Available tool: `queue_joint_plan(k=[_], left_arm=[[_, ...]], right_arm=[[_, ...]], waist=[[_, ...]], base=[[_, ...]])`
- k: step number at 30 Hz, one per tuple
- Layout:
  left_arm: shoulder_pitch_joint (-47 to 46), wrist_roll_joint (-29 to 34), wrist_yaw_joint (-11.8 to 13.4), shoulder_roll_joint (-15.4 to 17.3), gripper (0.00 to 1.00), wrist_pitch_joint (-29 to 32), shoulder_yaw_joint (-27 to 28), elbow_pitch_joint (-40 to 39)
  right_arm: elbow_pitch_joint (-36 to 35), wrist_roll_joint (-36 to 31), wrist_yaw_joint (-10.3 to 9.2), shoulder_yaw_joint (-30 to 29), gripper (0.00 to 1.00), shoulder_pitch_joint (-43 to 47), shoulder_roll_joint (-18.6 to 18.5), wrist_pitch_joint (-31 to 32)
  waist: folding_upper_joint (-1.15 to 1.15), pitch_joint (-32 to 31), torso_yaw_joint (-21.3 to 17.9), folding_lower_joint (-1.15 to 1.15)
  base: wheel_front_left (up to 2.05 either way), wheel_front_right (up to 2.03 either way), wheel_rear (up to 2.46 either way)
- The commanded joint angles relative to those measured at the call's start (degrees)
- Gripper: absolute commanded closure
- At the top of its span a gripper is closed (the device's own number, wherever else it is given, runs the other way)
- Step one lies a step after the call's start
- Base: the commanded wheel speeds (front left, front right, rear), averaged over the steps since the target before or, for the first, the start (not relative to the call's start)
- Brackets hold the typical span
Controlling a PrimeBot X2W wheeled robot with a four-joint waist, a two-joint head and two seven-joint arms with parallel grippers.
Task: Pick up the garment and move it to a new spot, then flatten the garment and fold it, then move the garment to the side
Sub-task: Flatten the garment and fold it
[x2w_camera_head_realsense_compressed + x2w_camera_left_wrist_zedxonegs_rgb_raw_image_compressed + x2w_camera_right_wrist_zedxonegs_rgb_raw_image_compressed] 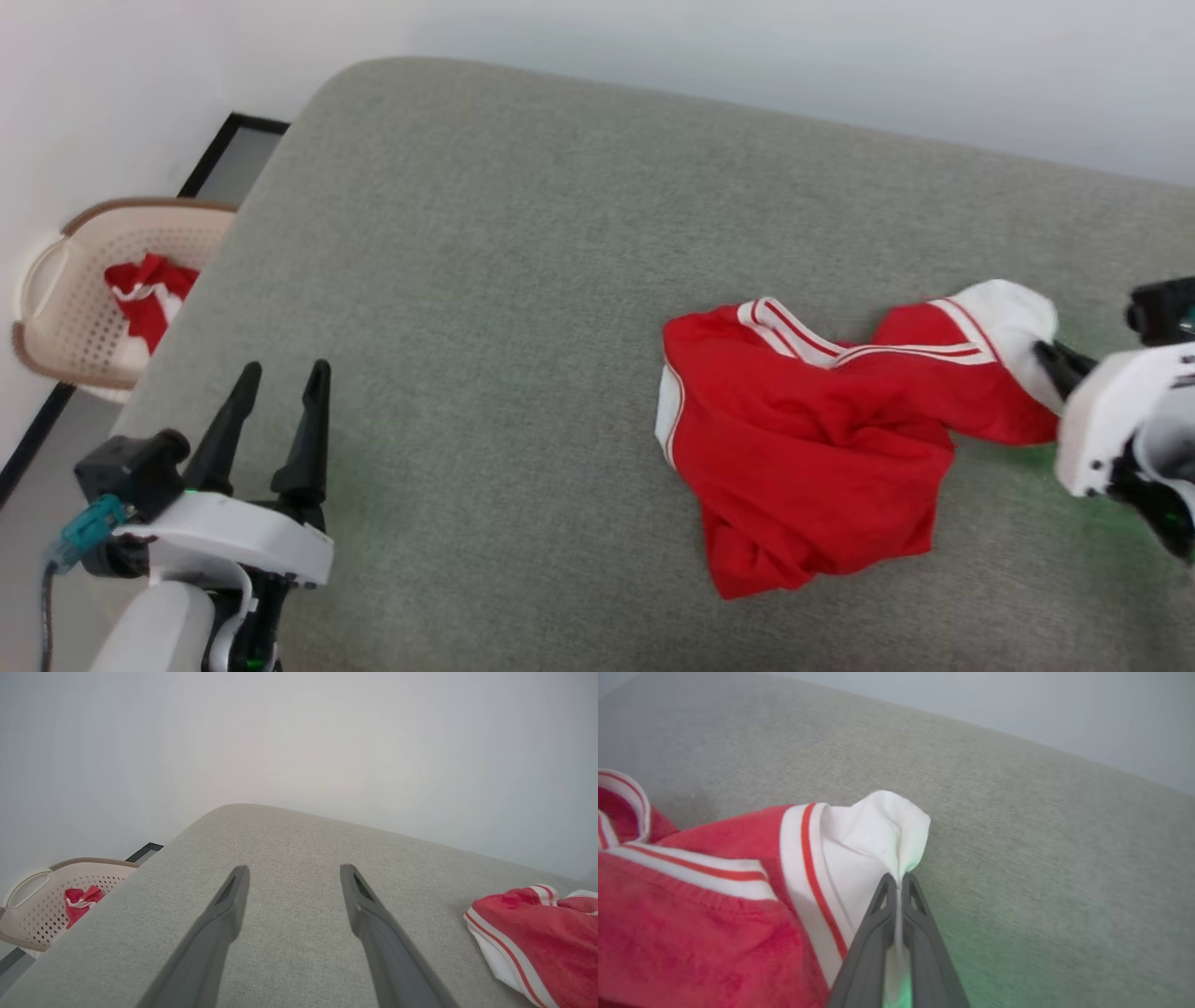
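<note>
Pickup step: the right gripper (899, 880) had pinched the white sleeve (868, 835) of the red jersey (803, 439), which lay crumpled at the grey cushion's (513, 233) right. The left gripper (280, 392) gaped over its left. Next probably called for lifting.

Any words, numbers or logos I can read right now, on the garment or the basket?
None can be read.
Garment: crumpled; its visible side is plain red with white stripes and a white sleeve, with no print in sight.
Basket and the cloth in it: no lettering visible.
</note>
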Motion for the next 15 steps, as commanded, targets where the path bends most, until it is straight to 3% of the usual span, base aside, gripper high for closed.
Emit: queue_joint_plan(k=[1,9,15], left_arm=[[0.6,0.5,-0.3,0.1,0.0,0.0,0.4,-0.1],[1.0,0.8,-0.5,0.1,0.0,0.0,0.4,0.0],[0.4,1.0,-0.9,0.0,0.0,0.0,0.0,0.6]], right_arm=[[-1.6,0.1,-0.1,-1.6,1.0,1.9,-1.1,0.8],[-6.7,-1.2,-0.1,-12.9,1.0,11.5,-3.1,5.5],[-5.6,-2.6,-0.1,-18.3,1.0,16.4,-0.1,7.1]], waist=[[0.0,-1.2,-1.5,0.0],[0.0,-2.2,-3.5,0.0],[0.0,-2.3,-4.1,0.0]], base=[[0.0,0.0,0.0],[0.0,0.0,0.0],[0.0,0.0,0.0]])
